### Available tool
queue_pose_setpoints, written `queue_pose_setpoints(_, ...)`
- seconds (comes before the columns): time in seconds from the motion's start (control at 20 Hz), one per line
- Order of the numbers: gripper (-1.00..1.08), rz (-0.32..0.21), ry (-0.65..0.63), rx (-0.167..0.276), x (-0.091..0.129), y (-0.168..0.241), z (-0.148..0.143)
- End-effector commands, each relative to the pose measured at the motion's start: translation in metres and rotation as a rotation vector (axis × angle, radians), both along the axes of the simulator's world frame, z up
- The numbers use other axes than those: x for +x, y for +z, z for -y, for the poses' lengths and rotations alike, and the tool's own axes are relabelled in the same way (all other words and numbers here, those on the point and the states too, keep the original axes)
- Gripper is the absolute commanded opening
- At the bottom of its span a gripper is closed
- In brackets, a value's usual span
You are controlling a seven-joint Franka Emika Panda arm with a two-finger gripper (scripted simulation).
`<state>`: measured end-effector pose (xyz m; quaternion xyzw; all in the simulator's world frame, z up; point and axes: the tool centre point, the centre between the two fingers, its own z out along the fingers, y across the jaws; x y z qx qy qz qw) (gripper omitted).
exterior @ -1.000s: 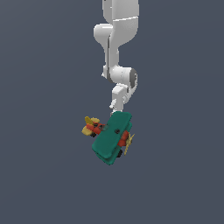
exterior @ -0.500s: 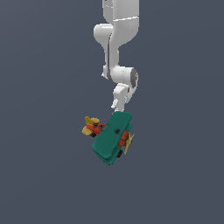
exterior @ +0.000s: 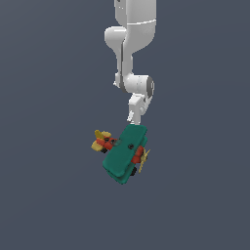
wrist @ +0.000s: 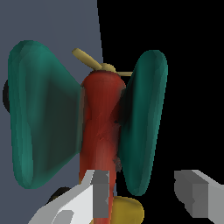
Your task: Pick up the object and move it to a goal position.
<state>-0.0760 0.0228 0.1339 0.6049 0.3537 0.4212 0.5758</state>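
The object is a toy biplane (exterior: 124, 154) with two teal-green wings, a red-orange body (wrist: 99, 127), a yellow propeller (exterior: 144, 160) and a yellow tail (exterior: 100, 139). In the exterior view it lies just below the white arm's hand. My gripper (exterior: 135, 118) stands at the upper edge of the top wing, with its fingertips hidden there. In the wrist view my gripper (wrist: 146, 194) is open, with both grey fingers (wrist: 99, 194) spread wide. One finger is close to the body near the tail and the other stands apart from the plane. One wing's end and the tail lie between them.
A plain dark grey-blue surface (exterior: 49, 195) surrounds the plane in the exterior view. In the wrist view a black area (wrist: 192, 87) fills the side beyond one wing. The white arm (exterior: 132, 44) comes down from above.
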Motion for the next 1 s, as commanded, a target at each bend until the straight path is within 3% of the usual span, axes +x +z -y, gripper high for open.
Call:
queue_pose_setpoints(0.0,0.28,0.002,0.014,0.004,0.0,-0.001,-0.003)
queue_pose_setpoints(0.45,0.28,0.004,0.022,0.007,0.002,-0.002,-0.003)
queue_pose_setpoints(0.95,0.28,0.004,0.025,0.006,0.031,-0.001,0.009)
